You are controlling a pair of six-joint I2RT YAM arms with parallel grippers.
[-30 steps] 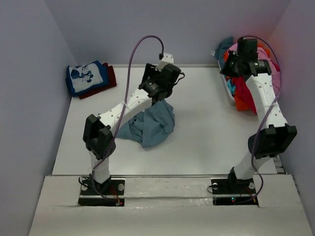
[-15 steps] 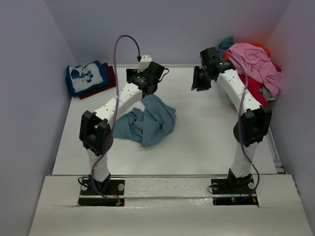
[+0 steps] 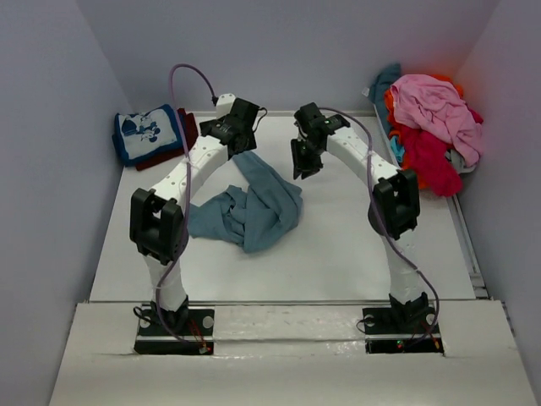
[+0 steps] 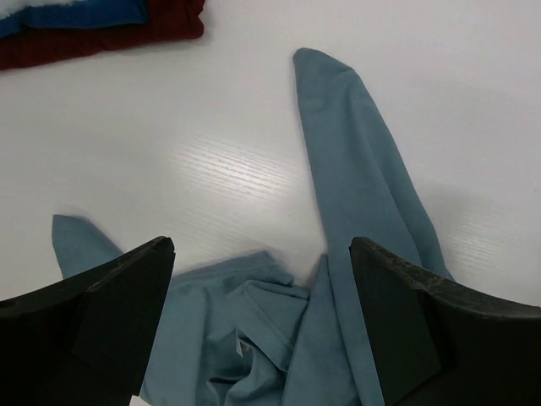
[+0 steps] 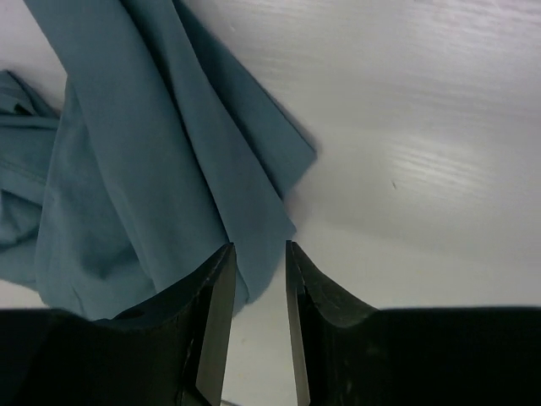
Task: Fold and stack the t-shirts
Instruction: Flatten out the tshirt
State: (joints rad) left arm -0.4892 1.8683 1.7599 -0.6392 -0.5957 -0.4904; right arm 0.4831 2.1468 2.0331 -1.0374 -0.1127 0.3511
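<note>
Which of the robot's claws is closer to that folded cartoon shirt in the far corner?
Left. The left gripper hovers right of the folded cartoon-print t-shirt, above the slate-blue t-shirt; the right gripper is farther right.

Item 1: slate-blue tee [image 3: 249, 210], plain, unfolded, crumpled at the middle of my table [image 3: 338, 245], with one long strip reaching toward the far edge.
Item 2: blue tee with white cartoon print [image 3: 150, 133], folded, lying on item 3.
Item 3: dark red tee [image 3: 190, 135], folded, far left.
Items 4–7: pink tee [image 3: 435, 106], red tee [image 3: 427, 161], orange tee [image 3: 395, 110] and teal tee [image 3: 385, 80], heaped loose at my far right, pink uppermost.
</note>
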